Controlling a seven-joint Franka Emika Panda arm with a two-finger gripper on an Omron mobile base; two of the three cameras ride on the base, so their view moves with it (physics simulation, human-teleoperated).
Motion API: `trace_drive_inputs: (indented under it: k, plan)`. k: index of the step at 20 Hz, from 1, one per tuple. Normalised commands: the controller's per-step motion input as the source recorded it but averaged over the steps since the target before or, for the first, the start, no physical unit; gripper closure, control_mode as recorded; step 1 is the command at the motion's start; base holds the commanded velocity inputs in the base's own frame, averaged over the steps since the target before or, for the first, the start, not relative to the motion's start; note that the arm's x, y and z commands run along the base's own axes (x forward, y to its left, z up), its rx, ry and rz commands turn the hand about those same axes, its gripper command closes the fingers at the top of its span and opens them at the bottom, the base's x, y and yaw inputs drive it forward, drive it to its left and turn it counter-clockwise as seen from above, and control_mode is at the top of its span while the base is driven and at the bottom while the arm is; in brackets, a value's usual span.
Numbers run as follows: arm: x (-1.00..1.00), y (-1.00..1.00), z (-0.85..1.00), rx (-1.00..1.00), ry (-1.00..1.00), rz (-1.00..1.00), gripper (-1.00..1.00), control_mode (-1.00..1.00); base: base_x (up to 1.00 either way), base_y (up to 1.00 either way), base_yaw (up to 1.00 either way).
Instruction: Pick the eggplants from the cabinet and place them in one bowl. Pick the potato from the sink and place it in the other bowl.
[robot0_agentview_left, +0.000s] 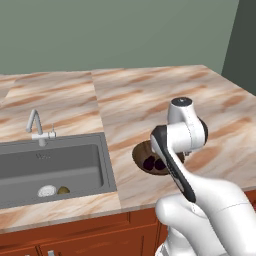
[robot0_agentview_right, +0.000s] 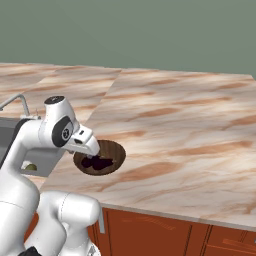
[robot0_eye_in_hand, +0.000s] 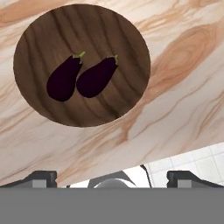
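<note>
The robot's gripper (robot0_eye_in_hand: 112, 177) hangs above a marble-patterned counter (robot0_eye_in_hand: 175, 87), pointing down at it. Its two dark finger tips stand far apart at the bottom corners of the hand view, jaws spread wide with nothing between them.

Directly below and just ahead of the gripper sits the wide, shallow dark wood bowl (robot0_eye_in_hand: 109, 39). Both eggplants lie inside it, side by side and touching. The left eggplant (robot0_eye_in_hand: 63, 78) and the right eggplant (robot0_eye_in_hand: 97, 77) are dark purple-black, each with a small green stem pointing toward the far rim of the bowl. In the left base view the arm's white hand covers part of the bowl (robot0_agentview_left: 142, 152), and the eggplants (robot0_agentview_left: 150, 162) show as dark blobs beneath it.

Well off to the gripper's left, past a stretch of counter, is the dark grey sink (robot0_agentview_left: 50, 165) sunk into the worktop. The small olive-brown potato (robot0_agentview_left: 63, 190) rests on the basin floor near the front wall, just beside a small white round object (robot0_agentview_left: 47, 190). A slim silver faucet (robot0_agentview_left: 37, 127) stands at the back edge of the sink.

Beyond the counter rises a plain grey-green wall (robot0_agentview_left: 125, 30).
</note>
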Motion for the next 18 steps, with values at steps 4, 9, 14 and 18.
trace_drive_inputs:
  k: [4,9,14,18]
  plan:
    - [0.0,0.0,0.0,0.0,0.0,0.0,-1.0,-1.0,0.0,0.0,0.0]
    - [0.0,0.0,0.0,0.0,0.0,0.0,-1.0,-1.0,0.0,0.0,0.0]
    - [-0.01,0.0,0.0,0.0,0.0,0.0,-1.0,1.0,-0.01,0.0,0.0]
    - [0.0,0.0,0.0,0.0,0.0,0.0,-1.0,1.0,-0.16,0.0,0.0]
